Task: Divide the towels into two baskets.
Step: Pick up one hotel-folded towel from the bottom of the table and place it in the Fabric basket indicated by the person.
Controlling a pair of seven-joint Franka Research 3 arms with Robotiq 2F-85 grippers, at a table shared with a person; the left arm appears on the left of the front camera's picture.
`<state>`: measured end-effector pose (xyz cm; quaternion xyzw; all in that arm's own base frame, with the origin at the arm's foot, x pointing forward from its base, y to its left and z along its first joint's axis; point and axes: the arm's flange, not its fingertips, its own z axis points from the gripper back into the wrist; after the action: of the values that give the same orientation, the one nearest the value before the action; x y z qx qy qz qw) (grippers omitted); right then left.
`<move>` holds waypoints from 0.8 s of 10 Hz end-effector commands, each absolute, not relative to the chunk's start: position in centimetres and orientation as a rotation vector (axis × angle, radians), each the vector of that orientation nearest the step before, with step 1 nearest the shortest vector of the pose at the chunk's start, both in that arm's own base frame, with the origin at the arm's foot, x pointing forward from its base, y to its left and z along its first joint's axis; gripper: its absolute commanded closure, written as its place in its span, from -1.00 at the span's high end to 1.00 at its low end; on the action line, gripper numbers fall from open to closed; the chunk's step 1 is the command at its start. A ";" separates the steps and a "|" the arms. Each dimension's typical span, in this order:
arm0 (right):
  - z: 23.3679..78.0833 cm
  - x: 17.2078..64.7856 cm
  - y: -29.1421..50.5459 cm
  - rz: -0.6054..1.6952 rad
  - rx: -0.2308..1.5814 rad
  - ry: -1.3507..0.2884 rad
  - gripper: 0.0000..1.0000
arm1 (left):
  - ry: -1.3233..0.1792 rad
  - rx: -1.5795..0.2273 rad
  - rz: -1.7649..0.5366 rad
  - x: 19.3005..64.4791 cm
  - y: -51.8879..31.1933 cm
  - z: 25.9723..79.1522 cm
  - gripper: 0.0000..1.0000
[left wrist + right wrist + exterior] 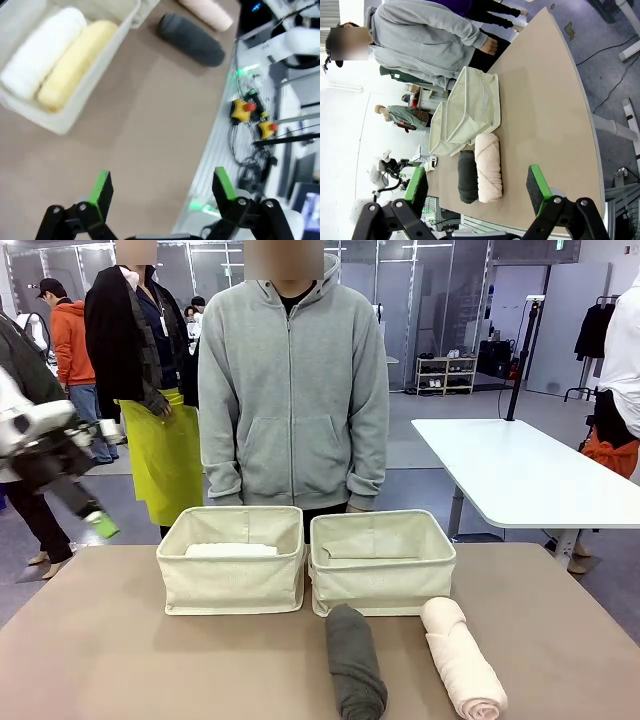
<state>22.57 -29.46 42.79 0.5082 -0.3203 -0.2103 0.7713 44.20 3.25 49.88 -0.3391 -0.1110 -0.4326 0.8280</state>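
Left gripper [162, 189] spread wide, nothing between its green pads, up off the table [120, 660] toward the robot's left. Hangs well apart from the left basket [232, 585], with bare tabletop in between. In that basket, the white towel [42, 52] and the pale yellow towel [75, 62], side by side and touching (the yellow one against the wall nearer the gripper). Just beside it, the right basket [382, 585]. In front of the right basket, on the table, the dark grey towel [355, 660] and the pale pink towel [462, 660] – close together, lying lengthwise toward the robot, far ends at or just beside the basket's near wall. Right gripper [477, 185] likewise gaping and empty – looks along its pads at the pink and grey rolls, apart from both and touching neither. Beyond the baskets, at the far edge, a person [292, 390] in a grey hoodie, arms down.
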 end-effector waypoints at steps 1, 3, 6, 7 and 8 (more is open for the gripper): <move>42.9 22.4 -29.3 -0.455 1.111 -0.706 1.00 | -0.265 -0.812 -0.713 41.5 8.2 48.4 1.00; 42.9 22.4 -29.3 -0.455 1.111 -0.706 1.00 | -0.315 -0.966 -0.533 38.9 14.2 45.1 1.00; 42.9 22.4 -29.3 -0.455 1.111 -0.706 1.00 | -0.388 -1.099 -0.295 35.7 19.2 39.3 1.00; 42.9 22.4 -29.3 -0.455 1.111 -0.706 1.00 | -0.411 -1.127 -0.237 34.7 20.1 37.9 1.00; 42.9 22.4 -29.3 -0.455 1.111 -0.706 1.00 | -0.418 -1.150 -0.194 34.1 20.8 36.7 1.00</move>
<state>22.59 -29.45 42.79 0.5082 -0.3201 -0.2101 0.7715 34.08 20.84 37.05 -0.5266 -0.1722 -0.1021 0.8262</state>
